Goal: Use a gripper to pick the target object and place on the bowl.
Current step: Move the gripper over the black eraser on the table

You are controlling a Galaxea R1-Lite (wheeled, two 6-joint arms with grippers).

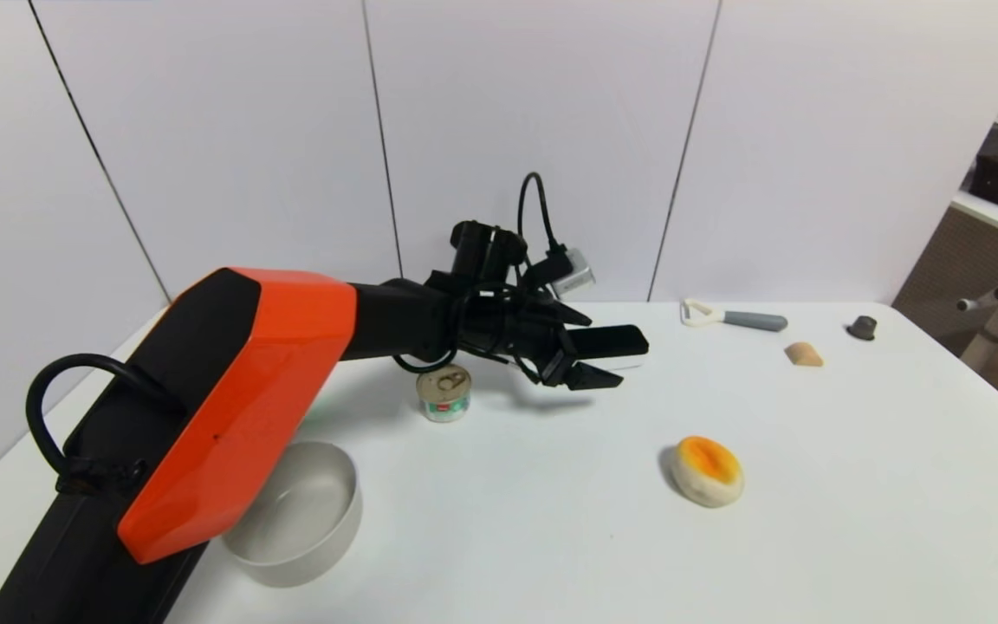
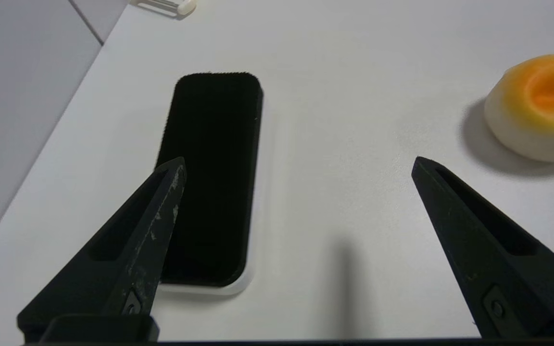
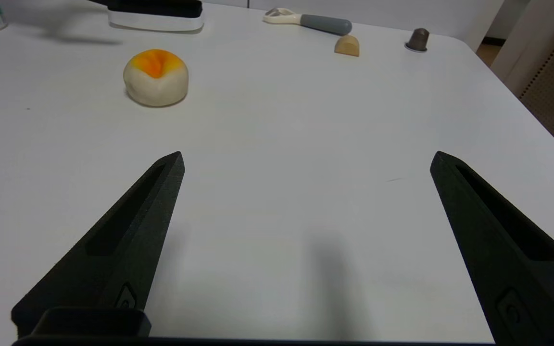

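Observation:
The target object, a flat block with a black felt top (image 1: 625,338) and a white base, lies on the white table behind the middle. My left gripper (image 1: 596,350) is over its near end, open and empty. In the left wrist view the block (image 2: 219,158) lies lengthwise along one finger (image 2: 161,211), off to that side of the open gripper (image 2: 298,163). The grey-beige bowl (image 1: 308,520) stands at the front left, partly behind my orange arm. My right gripper (image 3: 308,161) is open over bare table and does not show in the head view.
A small gold-lidded tin can (image 1: 444,393) stands between bowl and block. A white bun with an orange top (image 1: 707,471) lies right of centre. A grey-handled peeler (image 1: 733,318), a tan piece (image 1: 804,354) and a dark capsule (image 1: 862,327) lie at the back right.

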